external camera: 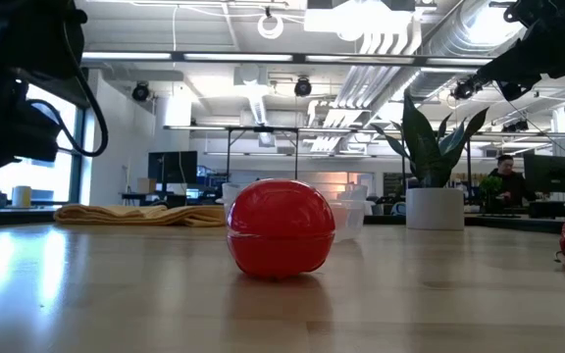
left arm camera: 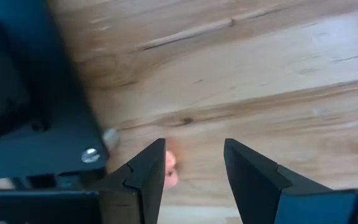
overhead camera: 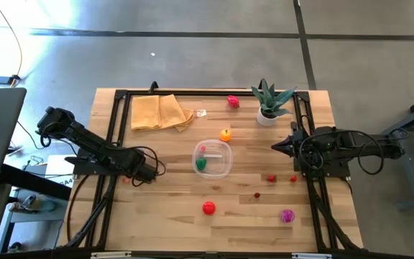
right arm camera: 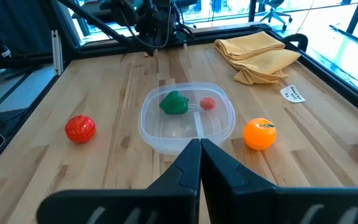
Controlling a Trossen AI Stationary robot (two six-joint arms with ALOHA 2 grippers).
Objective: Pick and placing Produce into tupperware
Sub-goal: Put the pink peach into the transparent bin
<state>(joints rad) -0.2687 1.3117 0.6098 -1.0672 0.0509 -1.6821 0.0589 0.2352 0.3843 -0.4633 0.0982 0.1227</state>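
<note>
Left hand [overhead camera: 152,175] low over the surface [overhead camera: 171,216] near its left edge — fingers a little apart, a small pink piece [left arm camera: 170,169] beside one finger, not gripped. Right hand [overhead camera: 275,147] shut, empty, at the right side. Clear container [overhead camera: 213,158] mid-surface holds a green piece [overhead camera: 202,164] and a small red piece [right arm camera: 207,103]. Orange fruit [overhead camera: 225,134] just beside it; red tomato [overhead camera: 208,208] nearer the front.
</note>
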